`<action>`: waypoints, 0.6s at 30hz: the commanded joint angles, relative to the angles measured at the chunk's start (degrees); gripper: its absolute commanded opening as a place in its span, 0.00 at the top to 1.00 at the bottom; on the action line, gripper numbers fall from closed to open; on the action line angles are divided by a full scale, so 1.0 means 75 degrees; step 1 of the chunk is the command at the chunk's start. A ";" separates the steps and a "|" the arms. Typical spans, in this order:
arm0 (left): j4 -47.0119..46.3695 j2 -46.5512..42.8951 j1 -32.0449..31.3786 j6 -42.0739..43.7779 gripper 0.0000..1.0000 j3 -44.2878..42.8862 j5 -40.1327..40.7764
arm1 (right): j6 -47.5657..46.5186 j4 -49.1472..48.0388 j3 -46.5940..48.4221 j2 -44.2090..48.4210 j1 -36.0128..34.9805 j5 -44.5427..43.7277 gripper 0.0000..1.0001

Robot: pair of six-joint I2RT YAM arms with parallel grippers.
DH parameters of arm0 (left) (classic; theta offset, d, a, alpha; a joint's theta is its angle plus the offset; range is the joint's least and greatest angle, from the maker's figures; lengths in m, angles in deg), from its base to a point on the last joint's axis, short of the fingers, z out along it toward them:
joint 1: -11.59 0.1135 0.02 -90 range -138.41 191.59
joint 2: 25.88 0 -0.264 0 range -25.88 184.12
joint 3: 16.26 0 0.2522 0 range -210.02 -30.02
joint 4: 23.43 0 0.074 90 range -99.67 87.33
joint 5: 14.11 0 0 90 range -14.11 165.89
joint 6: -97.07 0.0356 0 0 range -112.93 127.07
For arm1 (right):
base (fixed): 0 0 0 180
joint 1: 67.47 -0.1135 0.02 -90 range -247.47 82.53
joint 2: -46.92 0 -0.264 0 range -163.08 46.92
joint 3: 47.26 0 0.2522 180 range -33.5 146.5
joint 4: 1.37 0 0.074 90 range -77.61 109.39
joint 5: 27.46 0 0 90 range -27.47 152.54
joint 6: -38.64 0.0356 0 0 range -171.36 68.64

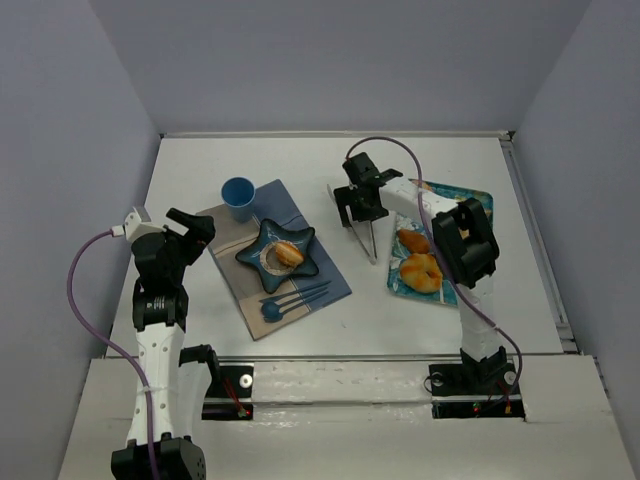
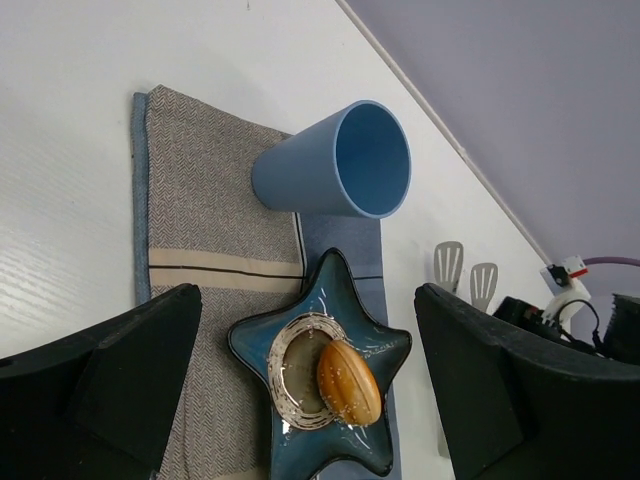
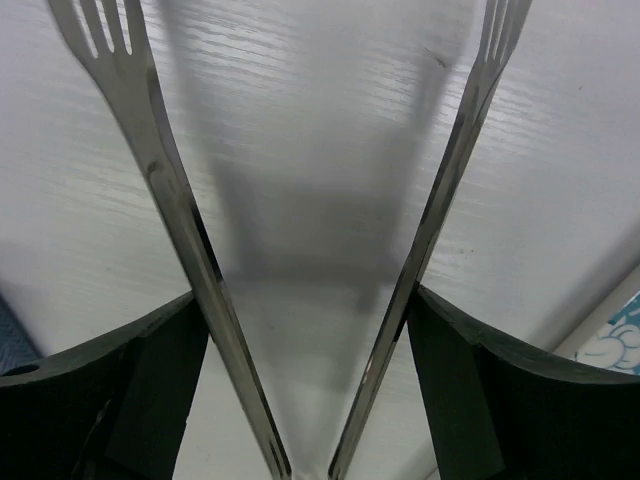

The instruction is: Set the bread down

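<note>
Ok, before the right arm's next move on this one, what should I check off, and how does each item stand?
1. Bread roll lying in the blue star-shaped dish: ok.
2. Metal tongs empty, nothing between their arms: ok.
3. Right gripper holding the tongs, a finger against each arm: ok.
4. Left gripper open, empty, clear of the dish: ok.
5. Blue cup upright, not on the dish: ok.
6. Tong tips lifted off the table: cannot tell.
</note>
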 commanded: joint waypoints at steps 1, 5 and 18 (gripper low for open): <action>-0.0163 0.0060 -0.0041 0.0026 0.01 -0.0012 0.0072 | 0.0346 -0.0526 0.0396 -0.0155 0.0065 -0.0522 0.03; -0.0069 0.0025 -0.0030 0.0026 0.01 -0.0094 0.0119 | 0.0498 -0.0807 0.0045 0.0616 0.0065 -0.0814 0.00; 0.0353 -0.0479 -0.0030 0.0084 0.01 -0.0258 -0.0944 | 0.2665 -0.1898 -0.5120 0.6521 0.0065 -0.2467 0.00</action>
